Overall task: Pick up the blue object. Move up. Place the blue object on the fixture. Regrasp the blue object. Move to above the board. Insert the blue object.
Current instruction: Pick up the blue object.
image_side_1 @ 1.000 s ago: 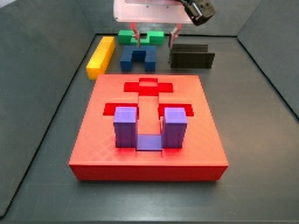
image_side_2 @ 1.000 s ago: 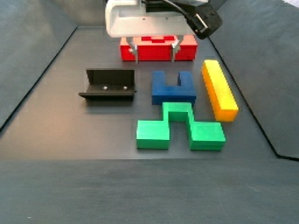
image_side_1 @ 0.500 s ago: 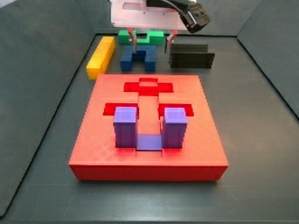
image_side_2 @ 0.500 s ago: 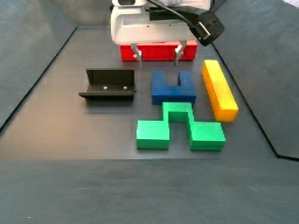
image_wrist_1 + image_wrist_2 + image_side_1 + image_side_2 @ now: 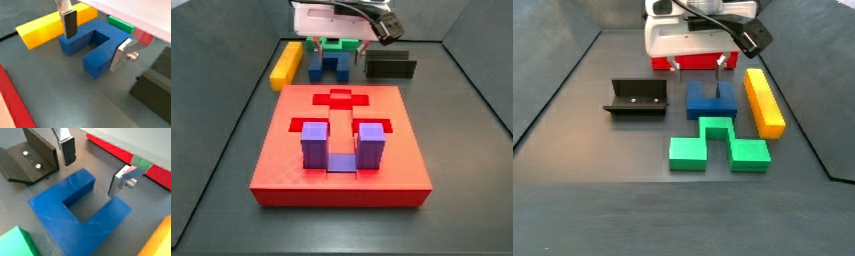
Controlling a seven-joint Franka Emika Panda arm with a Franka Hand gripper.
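The gripper [image 5: 696,65] is held just above the blue object [image 5: 712,99], jaws spread apart and empty. The fixture [image 5: 639,98] is seen to its left.

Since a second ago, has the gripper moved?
Yes. The gripper has come down toward the blue object, open, fingers now nearer it; the fixture is unmoved.

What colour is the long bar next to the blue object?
Yellow. The bar shows best in a side view, lying beside the blue object.
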